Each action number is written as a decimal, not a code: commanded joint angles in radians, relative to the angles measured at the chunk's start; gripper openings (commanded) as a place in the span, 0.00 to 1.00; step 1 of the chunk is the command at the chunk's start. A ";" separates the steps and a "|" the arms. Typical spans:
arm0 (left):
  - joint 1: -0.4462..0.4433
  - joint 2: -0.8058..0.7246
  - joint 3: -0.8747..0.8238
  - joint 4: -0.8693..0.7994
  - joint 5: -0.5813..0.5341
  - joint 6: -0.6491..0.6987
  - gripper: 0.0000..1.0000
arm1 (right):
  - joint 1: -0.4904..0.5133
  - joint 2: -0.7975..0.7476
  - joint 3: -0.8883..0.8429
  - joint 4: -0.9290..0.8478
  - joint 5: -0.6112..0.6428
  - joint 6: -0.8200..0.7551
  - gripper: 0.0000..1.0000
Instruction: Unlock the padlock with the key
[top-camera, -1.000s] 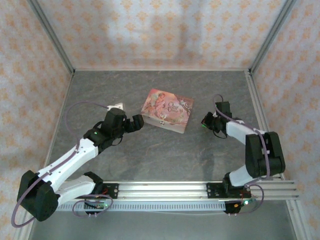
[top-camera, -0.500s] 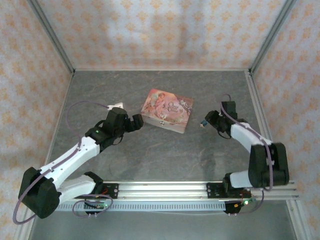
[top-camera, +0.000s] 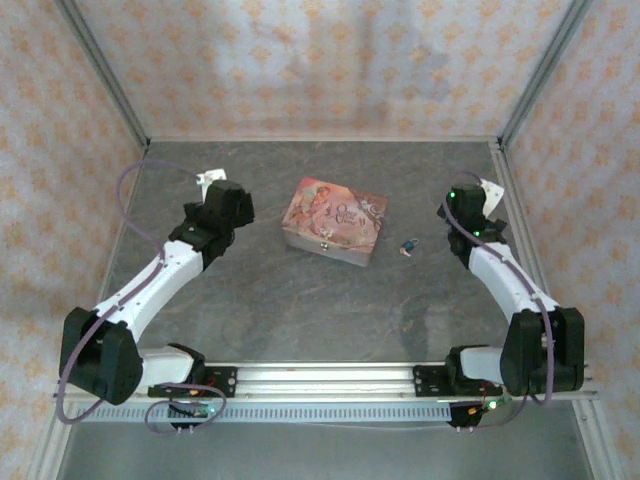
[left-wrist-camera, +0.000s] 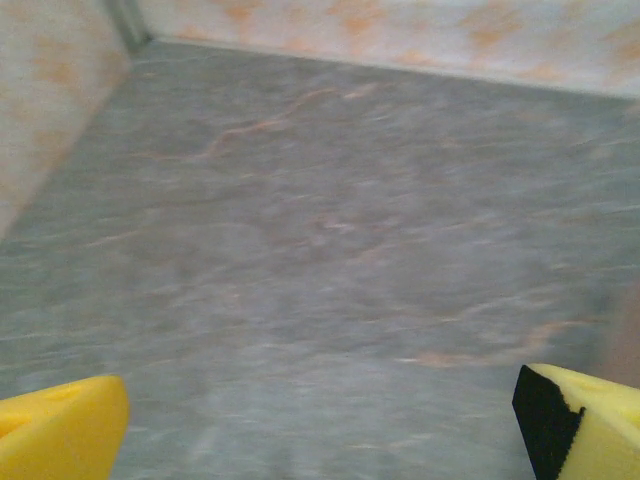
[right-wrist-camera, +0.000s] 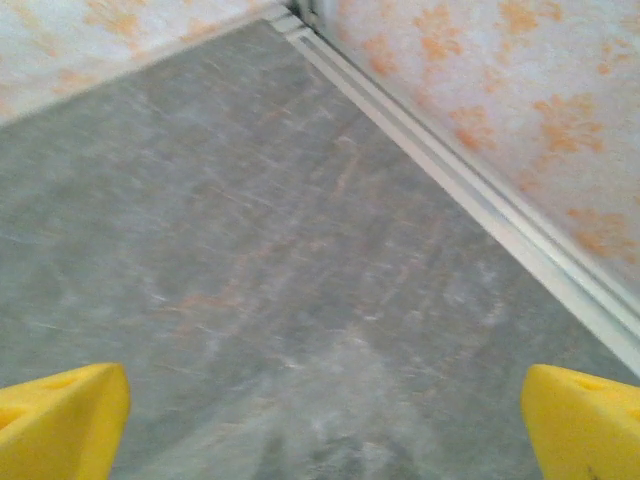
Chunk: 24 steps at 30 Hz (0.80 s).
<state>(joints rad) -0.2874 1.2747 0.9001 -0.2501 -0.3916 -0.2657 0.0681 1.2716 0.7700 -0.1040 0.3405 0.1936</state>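
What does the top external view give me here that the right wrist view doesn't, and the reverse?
Top external: the floral box, a tiny object lying on the table just right of it, and both arms off to the sides. Right wrist: the right tool's yellow fingertips wide apart, nothing between them. Both: grey table and patterned right wall.

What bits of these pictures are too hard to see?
- Top view: the tiny object right of the box is too small to tell padlock from key.
- Top view: the clasp on the box is too small to read.
- Wrist views: left fingers and right fingers are cut off by the bottom edge.
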 joint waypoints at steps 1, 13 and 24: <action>0.070 0.040 -0.071 0.131 -0.131 0.095 1.00 | -0.004 0.010 -0.104 0.205 0.137 -0.140 0.99; 0.146 0.180 -0.429 0.900 -0.061 0.246 1.00 | -0.004 0.127 -0.443 0.982 -0.129 -0.226 0.99; 0.203 0.231 -0.495 1.049 0.107 0.251 1.00 | 0.007 0.280 -0.400 1.036 -0.080 -0.226 0.99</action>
<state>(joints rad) -0.0914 1.5002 0.4110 0.7067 -0.3153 -0.0277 0.0677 1.5578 0.3553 0.9047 0.2283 -0.0315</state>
